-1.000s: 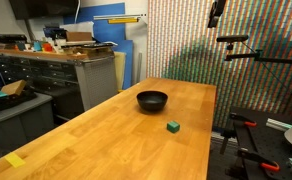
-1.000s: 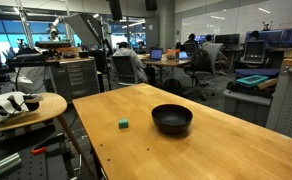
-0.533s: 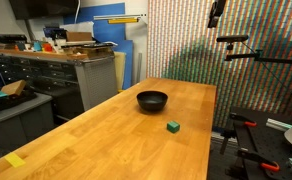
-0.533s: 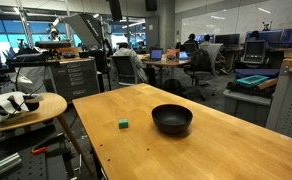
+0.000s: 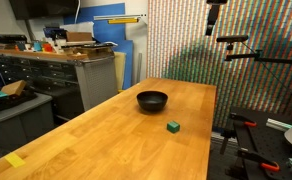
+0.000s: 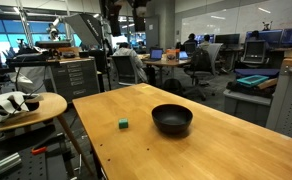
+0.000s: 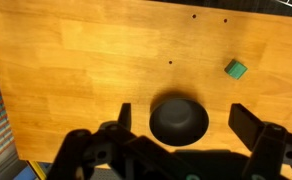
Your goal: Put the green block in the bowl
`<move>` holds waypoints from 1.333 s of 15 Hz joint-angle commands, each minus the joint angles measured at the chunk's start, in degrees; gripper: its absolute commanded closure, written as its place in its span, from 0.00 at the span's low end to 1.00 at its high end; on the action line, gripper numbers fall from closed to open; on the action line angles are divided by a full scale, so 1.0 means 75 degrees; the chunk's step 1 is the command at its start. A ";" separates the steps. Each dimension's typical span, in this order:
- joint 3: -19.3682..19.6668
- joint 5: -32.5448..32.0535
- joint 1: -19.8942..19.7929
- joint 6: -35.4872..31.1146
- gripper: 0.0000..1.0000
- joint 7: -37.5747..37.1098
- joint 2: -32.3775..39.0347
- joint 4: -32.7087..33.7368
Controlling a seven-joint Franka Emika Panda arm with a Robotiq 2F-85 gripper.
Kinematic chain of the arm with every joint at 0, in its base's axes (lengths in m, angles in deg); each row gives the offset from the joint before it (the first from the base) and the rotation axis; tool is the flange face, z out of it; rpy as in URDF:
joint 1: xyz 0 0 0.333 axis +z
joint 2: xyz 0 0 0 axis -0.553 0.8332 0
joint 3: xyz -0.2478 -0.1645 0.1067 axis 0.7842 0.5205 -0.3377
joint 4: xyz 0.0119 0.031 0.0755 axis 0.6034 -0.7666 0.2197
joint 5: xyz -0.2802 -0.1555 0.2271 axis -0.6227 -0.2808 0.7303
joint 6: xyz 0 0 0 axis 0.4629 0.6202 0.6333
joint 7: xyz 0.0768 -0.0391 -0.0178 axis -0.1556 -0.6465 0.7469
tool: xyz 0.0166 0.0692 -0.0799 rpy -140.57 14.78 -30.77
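Observation:
The green block [image 5: 173, 127] is a small dark green cube on the wooden table, a short way from the black bowl [image 5: 152, 100]. Both also show in an exterior view, the block [image 6: 123, 124] beside the bowl [image 6: 172, 119]. My gripper [image 5: 214, 10] hangs high above the table, at the top edge of both exterior views [image 6: 134, 10]. In the wrist view the gripper [image 7: 185, 115] is open and empty, its two fingers either side of the bowl [image 7: 178, 128] far below. The block [image 7: 236, 68] lies off to the upper right there.
The wooden table [image 5: 116, 140] has yellow tape [image 5: 15, 160] at a near corner. A camera stand [image 5: 248, 55] rises beside the table. A round side table [image 6: 26, 105] with a white object stands beside it. Cabinets and desks fill the background.
The gripper has shifted slightly at the top of the exterior views, showing more in one of them. The block and the bowl have not moved.

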 commanded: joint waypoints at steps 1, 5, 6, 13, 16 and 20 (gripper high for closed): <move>-0.0745 0.0082 -0.0105 -0.0492 0.00 -0.1363 -0.0005 -0.0497; -0.1579 0.0203 -0.0009 -0.0750 0.00 -0.2986 0.0134 -0.0892; -0.1783 0.0265 0.0027 -0.0849 0.00 -0.3391 0.0189 -0.0968; -0.2771 0.1027 0.0256 -0.1835 0.00 -0.5628 0.0828 -0.1255; -0.3184 0.0959 0.0239 -0.2573 0.00 -0.6528 0.1203 -0.1387; -0.3626 0.0677 0.0271 -0.3747 0.00 -0.7331 0.1785 -0.1616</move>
